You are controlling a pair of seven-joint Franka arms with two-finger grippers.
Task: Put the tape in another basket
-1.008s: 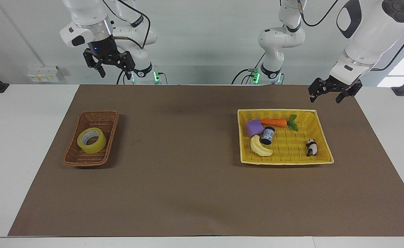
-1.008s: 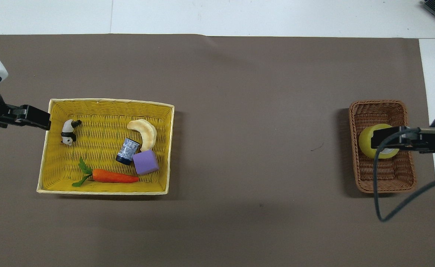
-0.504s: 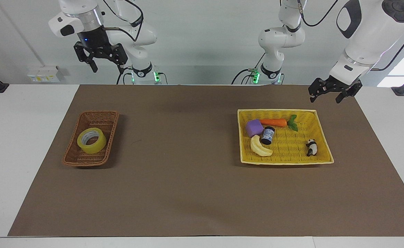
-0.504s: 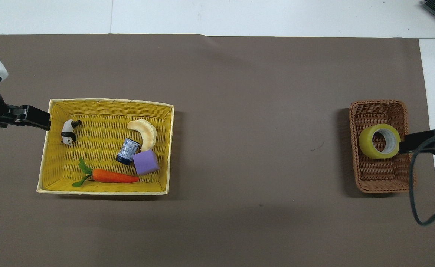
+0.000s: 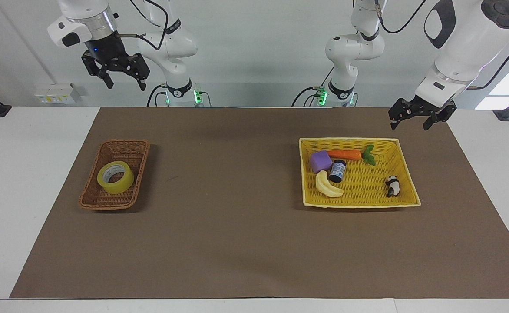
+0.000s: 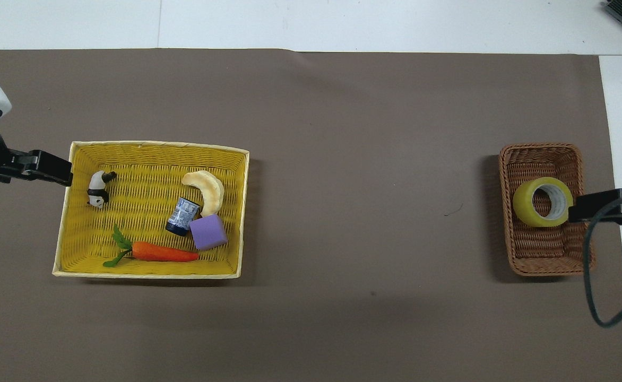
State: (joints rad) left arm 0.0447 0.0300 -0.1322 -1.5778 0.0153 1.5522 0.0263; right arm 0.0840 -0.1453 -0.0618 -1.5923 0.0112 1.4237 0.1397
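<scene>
One roll of yellow packing tape (image 5: 115, 177) lies flat in the narrow brown wicker basket (image 5: 93, 198) toward the right arm's end of the table. The right gripper (image 5: 123, 80) hangs high above that basket's robot-side end, fingers spread wide, holding nothing. Well apart from the basket sits a yellow woven tray (image 5: 404, 166) with a banana (image 5: 327, 185), carrot (image 5: 345, 154) and panda figure (image 5: 392, 185); the left gripper (image 5: 411, 121) waits there, open and empty.
</scene>
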